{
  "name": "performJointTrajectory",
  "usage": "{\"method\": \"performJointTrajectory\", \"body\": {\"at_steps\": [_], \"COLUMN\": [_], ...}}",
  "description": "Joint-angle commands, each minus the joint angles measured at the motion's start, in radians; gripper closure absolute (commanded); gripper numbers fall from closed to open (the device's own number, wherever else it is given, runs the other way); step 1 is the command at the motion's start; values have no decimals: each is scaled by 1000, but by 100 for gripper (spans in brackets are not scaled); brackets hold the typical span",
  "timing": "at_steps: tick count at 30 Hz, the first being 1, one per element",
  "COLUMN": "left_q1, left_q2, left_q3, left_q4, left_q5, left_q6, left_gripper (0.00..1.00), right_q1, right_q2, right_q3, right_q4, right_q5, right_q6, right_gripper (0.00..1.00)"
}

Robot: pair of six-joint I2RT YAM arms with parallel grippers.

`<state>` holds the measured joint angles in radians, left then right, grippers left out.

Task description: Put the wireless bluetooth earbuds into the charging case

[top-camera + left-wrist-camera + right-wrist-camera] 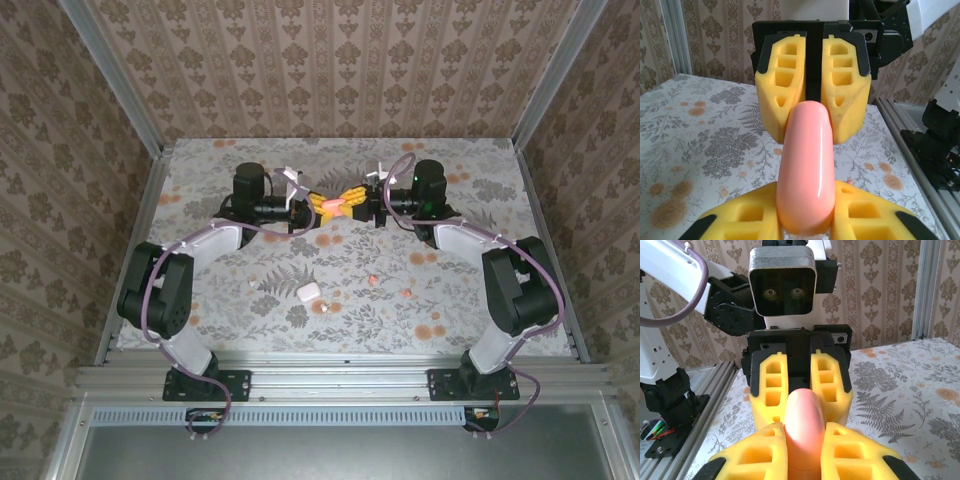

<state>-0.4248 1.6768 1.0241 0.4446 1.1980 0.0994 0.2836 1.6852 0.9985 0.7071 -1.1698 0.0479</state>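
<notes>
Left arm (pixel 160 290) & right arm (pixel 515 285) had black joint housings w/ white link shells, and a purple cable (pixel 152 285) ran along each. Base plates (pixel 205 383) were black, bolted. Left gripper (pixel 322 207) & right gripper (pixel 352 196) had yellow fingers (pixel 780 100) w/ cut-out windows, black edge pads, black mounts. Wrist cam (pixel 782 287) was silver-framed, 2 lenses.

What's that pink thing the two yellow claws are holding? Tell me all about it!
It is the charging case, coral pink and glossy, like smooth plastic, shaped like a long pill with rounded ends. No lid stands open. It lies level in the air above the flowered table, toward the far side. The left gripper pinches one end and the right gripper the other, their yellow fingers pressed on its sides.
</notes>
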Motion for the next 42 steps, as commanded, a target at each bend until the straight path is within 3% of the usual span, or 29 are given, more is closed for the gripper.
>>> {"method": "performJointTrajectory", "body": {"at_steps": [1, 2, 5, 9, 13, 18, 29, 38, 42], "left_q1": [-10, -8, -6, -2, 5, 13, 15, 15, 17], "left_q2": [3, 3, -3, 1, 11, 30, 46, 42, 37], "left_q3": [37, 49, 119, 185, 218, 253, 266, 257, 257], "left_q4": [-41, -85, -370, -588, -680, -733, -736, -713, -709], "left_q5": [37, 24, -53, -136, -189, -216, -195, -173, -168], "left_q6": [25, 45, 228, 391, 473, 515, 527, 517, 516], "left_gripper": [84, 85, 88, 88, 88, 88, 88, 88, 88], "right_q1": [0, 0, 0, 15, 25, 43, 54, 55, 53], "right_q2": [10, 4, -31, -42, -11, 57, 142, 181, 187], "right_q3": [40, 45, 97, 240, 333, 426, 482, 509, 515], "right_q4": [-52, -85, -341, -775, -980, -1080, -1117, -1118, -1119], "right_q5": [-22, -16, 56, 153, 172, 171, 122, 95, 95], "right_q6": [-45, -61, -220, -544, -746, -820, -825, -816, -819], "right_gripper": [85, 81, 56, 47, 46, 47, 49, 66, 66]}}
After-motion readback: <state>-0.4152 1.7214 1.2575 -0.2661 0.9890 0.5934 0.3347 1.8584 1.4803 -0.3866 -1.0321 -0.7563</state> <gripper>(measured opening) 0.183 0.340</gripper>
